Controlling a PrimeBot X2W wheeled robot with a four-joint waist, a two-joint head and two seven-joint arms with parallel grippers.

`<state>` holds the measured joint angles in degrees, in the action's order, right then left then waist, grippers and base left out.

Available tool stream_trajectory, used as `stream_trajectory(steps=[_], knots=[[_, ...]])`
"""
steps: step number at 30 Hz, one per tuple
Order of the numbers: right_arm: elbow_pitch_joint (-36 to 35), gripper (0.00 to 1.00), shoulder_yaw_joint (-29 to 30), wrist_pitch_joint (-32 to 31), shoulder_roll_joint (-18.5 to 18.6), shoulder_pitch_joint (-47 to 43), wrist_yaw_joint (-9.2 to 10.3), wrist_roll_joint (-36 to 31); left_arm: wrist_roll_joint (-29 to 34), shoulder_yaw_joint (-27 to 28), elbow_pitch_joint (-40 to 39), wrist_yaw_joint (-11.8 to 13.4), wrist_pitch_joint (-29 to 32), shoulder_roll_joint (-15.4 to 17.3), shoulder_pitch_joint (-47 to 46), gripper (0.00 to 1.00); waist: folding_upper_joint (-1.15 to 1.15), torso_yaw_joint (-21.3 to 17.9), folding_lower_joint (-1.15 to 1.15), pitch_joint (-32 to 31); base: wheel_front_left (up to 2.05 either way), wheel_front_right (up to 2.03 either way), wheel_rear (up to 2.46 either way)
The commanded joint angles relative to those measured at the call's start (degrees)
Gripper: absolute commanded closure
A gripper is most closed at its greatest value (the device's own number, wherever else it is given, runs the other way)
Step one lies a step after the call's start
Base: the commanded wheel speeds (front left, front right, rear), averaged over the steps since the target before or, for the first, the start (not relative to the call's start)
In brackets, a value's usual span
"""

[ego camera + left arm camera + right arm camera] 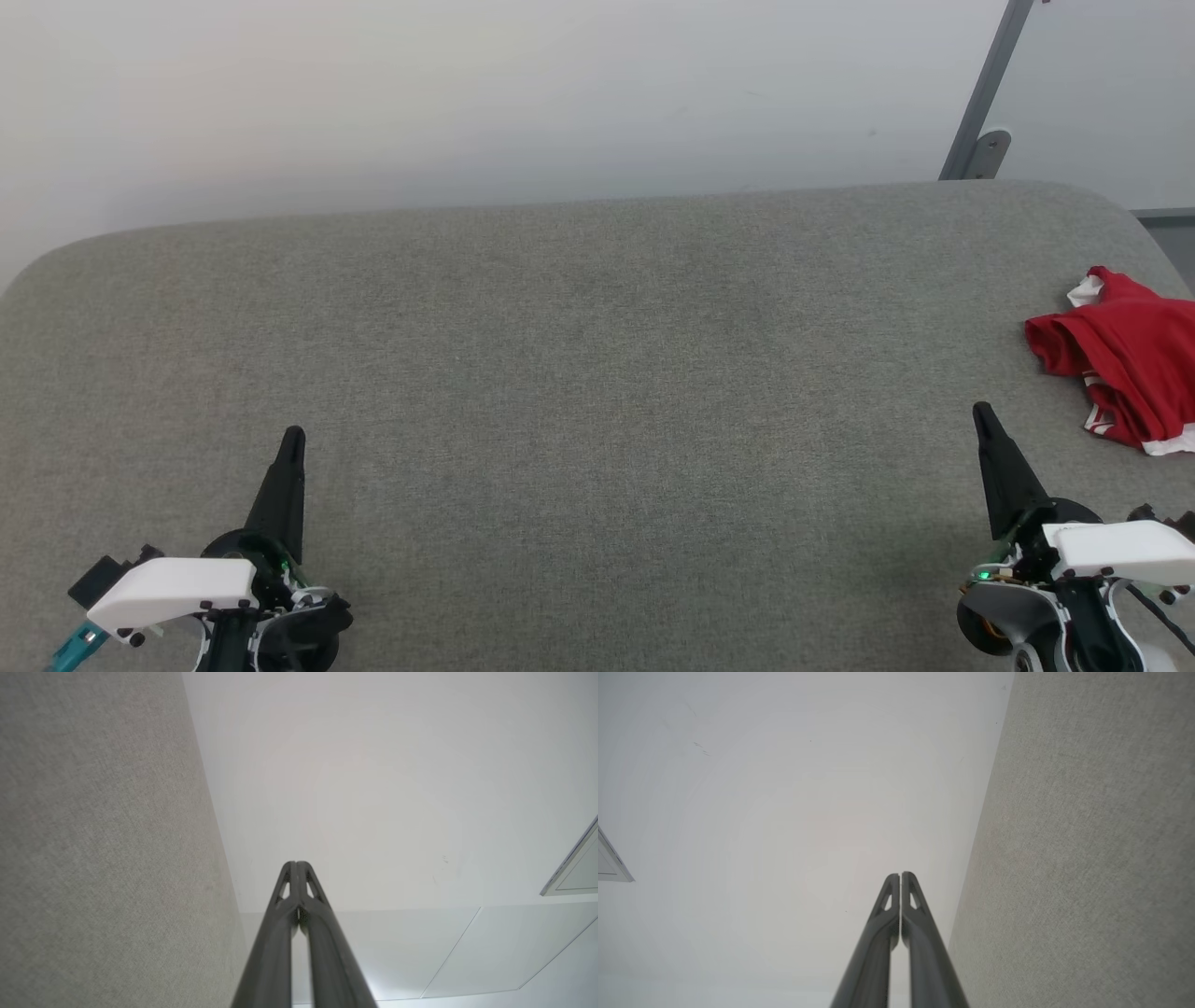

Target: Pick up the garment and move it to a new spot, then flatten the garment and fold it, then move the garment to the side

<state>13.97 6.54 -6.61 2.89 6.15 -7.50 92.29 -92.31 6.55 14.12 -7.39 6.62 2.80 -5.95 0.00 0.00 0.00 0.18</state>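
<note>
**Now: Two Shut Grippers and a Red Shirt on the Table**

Over on the left side of the table, close to its front edge, is the left gripper. Its two long dark fingers are pressed tight together all the way to the tips. Nothing is between them, so it holds nothing. It points toward the back of the table. It does not touch the table top.

The table top is soft grey cloth, and its back corners are round. Behind the back edge of the table is a pale wall.

On the right side of the table, also close to the front edge, is the right gripper. Its fingers are squeezed shut too, tip to tip, and it has hold of nothing. It points toward the back of the table as well.

The garment lies at the right edge of the table, a little further back than the right gripper and apart from its tip. It is bright red with white ends and a striped band. It is bunched up in a heap, not flat, and the side of the head view cuts part of it off.

Past the back right corner of the table, a grey metal post leans up along the wall.
</note>
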Motion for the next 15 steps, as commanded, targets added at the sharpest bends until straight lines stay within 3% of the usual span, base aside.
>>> stream_trajectory(steps=[1, 15], knots=[[0.13, 1.0, 0.02, -0.07, -0.08, 0.23, 0.02, 0.23, -0.16, -0.04, -0.03, -0.18, 0.07, 0.07, -0.71, 1.0, 0.0, 0.0, 0.0, 0.0, 0.0, 0.0, 0.0], [0.13, 1.0, 0.02, -0.07, -0.08, 0.23, 0.02, 0.23, -0.17, -0.05, -0.04, -0.19, 0.06, 0.07, -0.71, 1.0, 0.0, 0.0, 0.0, 0.0, 0.0, 0.0, 0.0]])
